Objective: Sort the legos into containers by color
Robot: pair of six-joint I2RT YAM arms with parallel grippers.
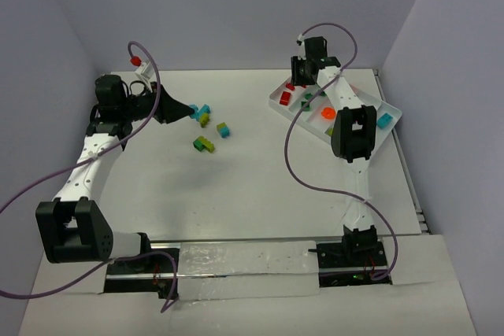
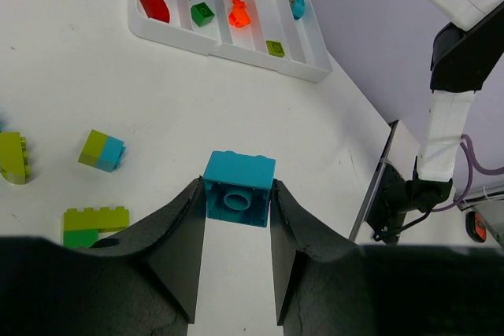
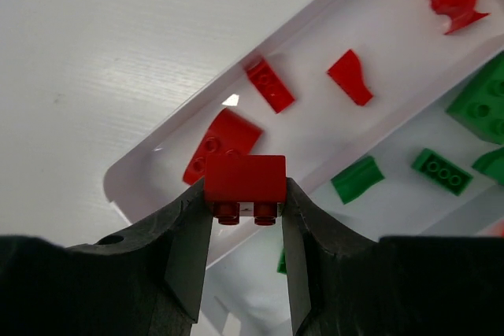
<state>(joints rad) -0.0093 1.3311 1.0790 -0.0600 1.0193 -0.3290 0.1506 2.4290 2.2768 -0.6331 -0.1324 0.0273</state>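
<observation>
The tray (image 1: 276,102) stands at the far right of the bench (image 1: 252,194). The loose legos (image 1: 205,144) lie left of centre. Just left of them is the left end effector (image 2: 239,194), with one lego (image 2: 239,189) between its fingers. The right end effector (image 3: 245,194) is above the tray's left end and grips another lego (image 3: 245,180).

Overhead wide, wrist cams close, tray (image 2: 236,54) shared

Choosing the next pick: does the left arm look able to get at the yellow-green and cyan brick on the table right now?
Probably not yet: the left gripper is shut on a cyan brick, so its jaws are full. The two-tone brick lies nearby, uncovered.
</observation>
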